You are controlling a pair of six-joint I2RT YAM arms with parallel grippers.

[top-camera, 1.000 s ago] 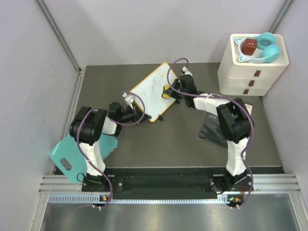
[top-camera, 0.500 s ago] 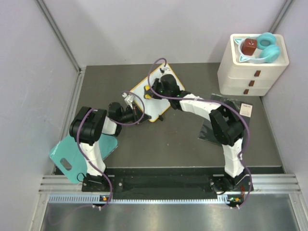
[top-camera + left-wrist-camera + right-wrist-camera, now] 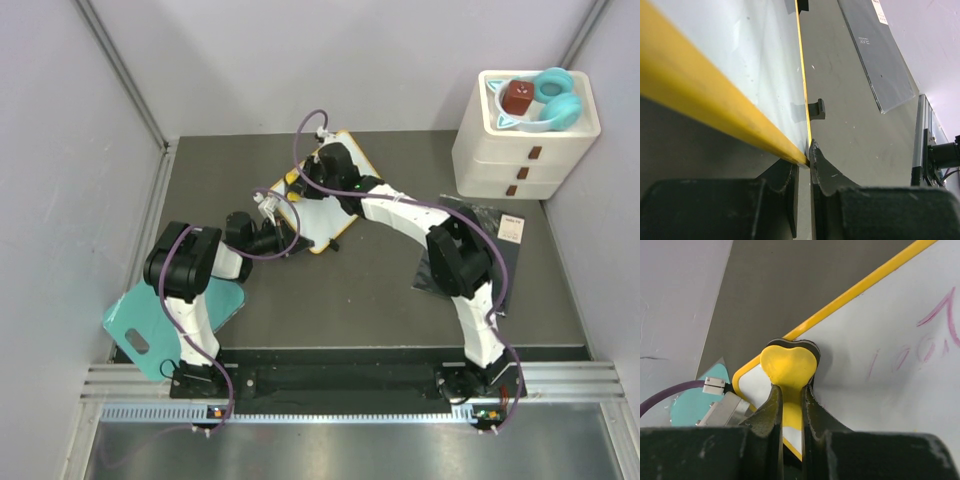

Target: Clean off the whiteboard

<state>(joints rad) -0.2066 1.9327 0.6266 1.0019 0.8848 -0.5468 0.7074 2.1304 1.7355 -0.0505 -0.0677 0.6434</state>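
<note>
Whiteboard (image 3: 312, 218) lies askew on the desk (image 3: 380, 290), toward the middle of its far edge, with its yellow frame catching the light. My left claw (image 3: 809, 160) is pinched nearly closed on that frame at the whiteboard's near-left edge, exactly where it was a second ago. My right claw (image 3: 790, 390) is clamped tight on the eraser (image 3: 789, 365), a yellow heart-shaped pad with a dark underside, pressed flat to the white surface. A second ago this claw sat at the board's right edge. Half a second ago it was over the middle, and now it is at the far-left corner, just inside the frame. To its right some faint pink-purple strokes remain on the surface, and I cannot read them. A dark sheet (image 3: 470, 255) lies toward the desk's right edge. It has a white label at one corner and a small pale mark, and the print on both is too small to read. A teal cutting board (image 3: 140, 330) overhangs the near-left corner.
</note>
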